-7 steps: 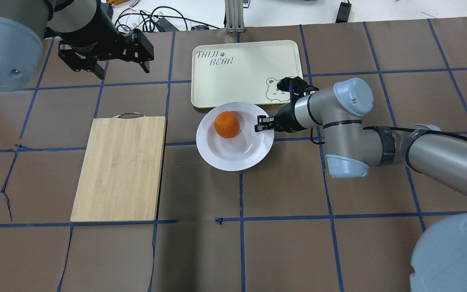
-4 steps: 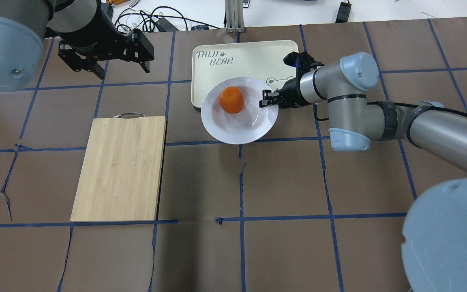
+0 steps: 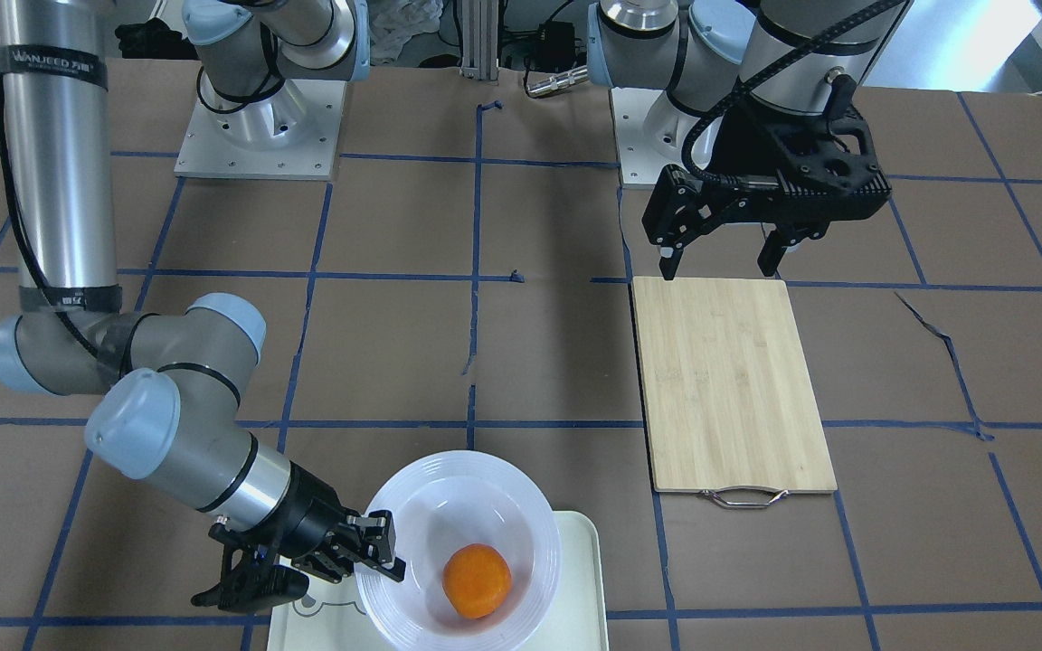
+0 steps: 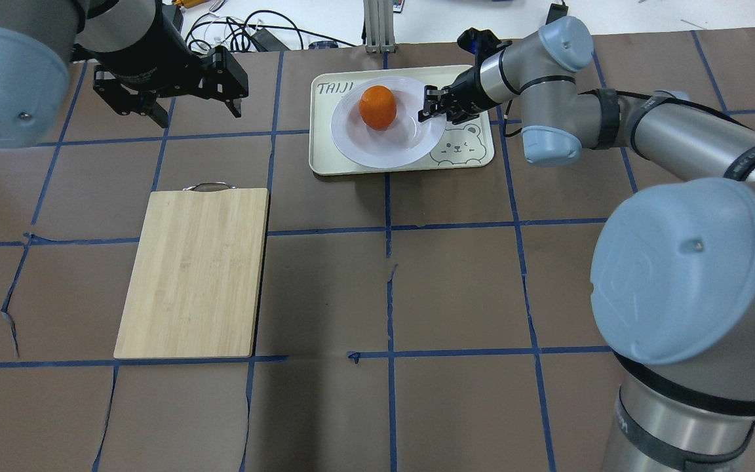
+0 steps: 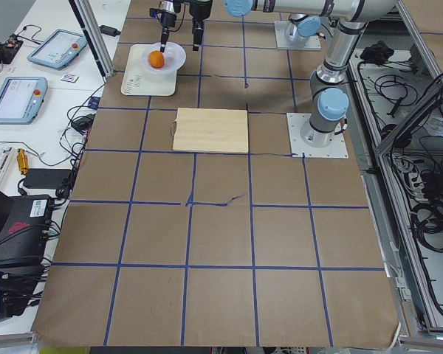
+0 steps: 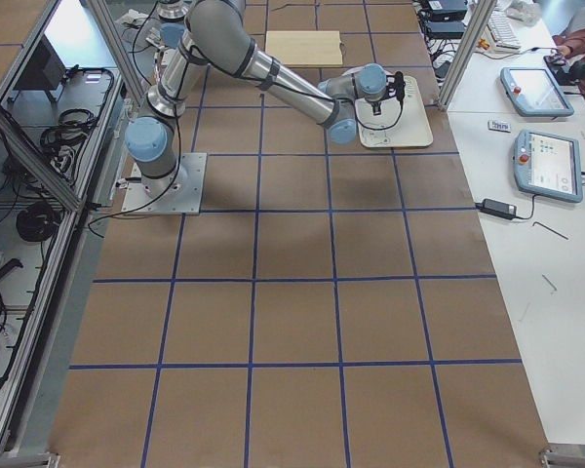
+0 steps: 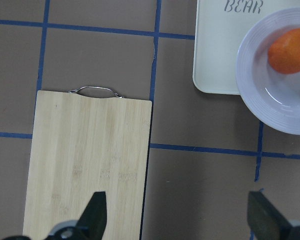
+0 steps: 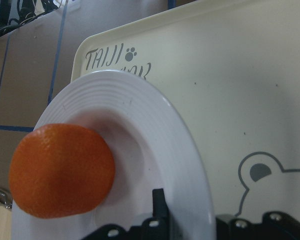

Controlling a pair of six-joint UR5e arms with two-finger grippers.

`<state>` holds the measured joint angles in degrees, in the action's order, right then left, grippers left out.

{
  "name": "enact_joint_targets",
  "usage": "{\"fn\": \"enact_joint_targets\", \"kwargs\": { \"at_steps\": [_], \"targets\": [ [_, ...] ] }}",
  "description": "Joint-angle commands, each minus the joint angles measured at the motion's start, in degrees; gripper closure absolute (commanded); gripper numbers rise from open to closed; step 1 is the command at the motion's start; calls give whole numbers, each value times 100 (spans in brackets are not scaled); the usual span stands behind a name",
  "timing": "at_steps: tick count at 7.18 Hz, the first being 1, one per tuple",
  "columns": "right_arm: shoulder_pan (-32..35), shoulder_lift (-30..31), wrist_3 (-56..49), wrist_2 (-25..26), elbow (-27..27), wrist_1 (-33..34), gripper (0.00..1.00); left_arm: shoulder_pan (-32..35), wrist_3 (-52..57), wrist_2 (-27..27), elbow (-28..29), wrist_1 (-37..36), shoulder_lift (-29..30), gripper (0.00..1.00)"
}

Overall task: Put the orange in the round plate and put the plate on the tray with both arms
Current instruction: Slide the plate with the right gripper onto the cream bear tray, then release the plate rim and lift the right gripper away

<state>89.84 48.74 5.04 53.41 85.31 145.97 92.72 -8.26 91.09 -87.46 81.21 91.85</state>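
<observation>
The orange (image 4: 377, 107) lies in the white round plate (image 4: 404, 141), left of the plate's centre. That plate is over the cream tray (image 4: 322, 149), covering part of its lettering beside the bear drawing. Whether it rests on the tray I cannot tell. My right gripper (image 4: 428, 108) is shut on the plate's right rim; the right wrist view shows a black finger (image 8: 160, 210) on the rim beside the orange (image 8: 62, 170). My left gripper (image 4: 197, 111) hangs open and empty at the back left, far from the plate (image 3: 449, 506).
A bamboo cutting board (image 4: 194, 272) with a metal handle lies left of centre, below my left gripper. Brown paper with blue tape lines covers the table. Cables and a metal post stand beyond the tray's far edge.
My right arm has carried the plate with the orange away from me, from the table in front of the tray to over the tray. The left arm has not moved.
</observation>
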Motion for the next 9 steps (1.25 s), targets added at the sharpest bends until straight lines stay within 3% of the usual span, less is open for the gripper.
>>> {"fn": "enact_joint_targets", "kwargs": {
  "at_steps": [1,8,9],
  "targets": [
    [-1,-487,33,-15,-410,-16,100,0,0,6,1,0,0,0],
    [-1,-602,-20,3,-472,-7,100,0,0,-3,1,0,0,0],
    [-1,-602,-3,55,-472,-7,55,0,0,-3,1,0,0,0]
  ]
}}
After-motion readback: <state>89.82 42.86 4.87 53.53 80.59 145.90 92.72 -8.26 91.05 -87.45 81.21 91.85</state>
